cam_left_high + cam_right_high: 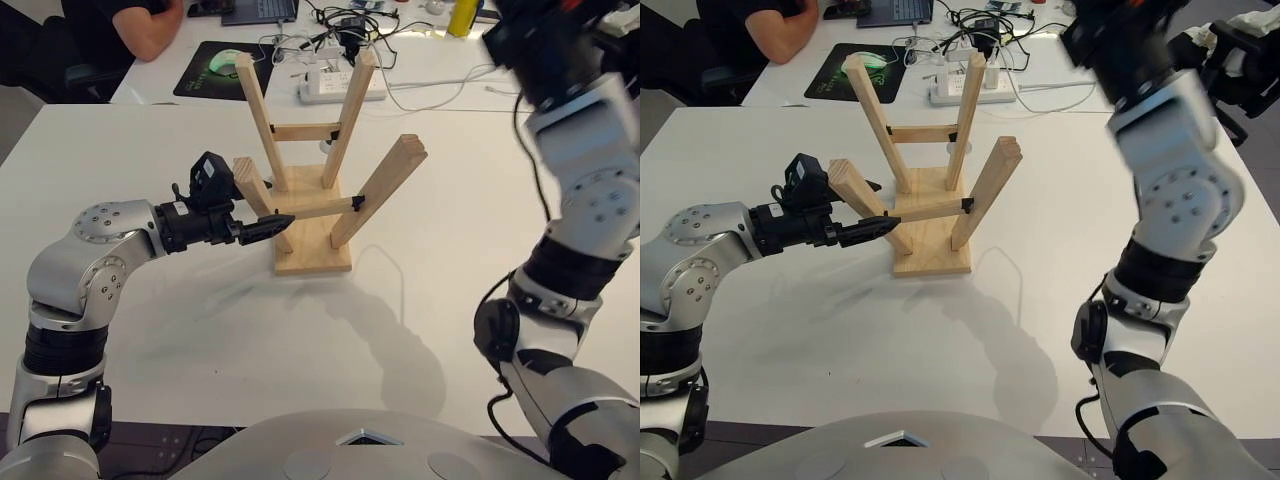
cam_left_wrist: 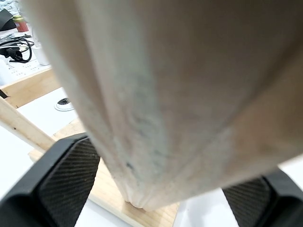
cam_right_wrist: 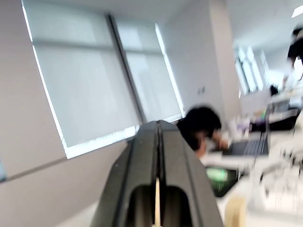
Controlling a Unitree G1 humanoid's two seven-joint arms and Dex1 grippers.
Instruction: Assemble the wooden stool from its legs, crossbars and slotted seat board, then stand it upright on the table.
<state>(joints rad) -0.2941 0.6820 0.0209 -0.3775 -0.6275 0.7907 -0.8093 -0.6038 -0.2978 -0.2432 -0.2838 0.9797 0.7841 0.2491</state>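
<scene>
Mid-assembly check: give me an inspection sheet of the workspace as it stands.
surface: white table.
job's things: stool upside down, seat board flat on the table, four legs pointing up, two crossbars fitted.
clutter: nothing seen.
grippers: left claw clamps the near-left leg; right claw shut, held high.
cables: tangle with power strip on rear desk.
surroundings: mouse pad, laptop.

A mouse pad [image 1: 200,75], power strip [image 1: 318,88] and laptop [image 1: 260,10] lie on the far desk [image 1: 450,60].
</scene>
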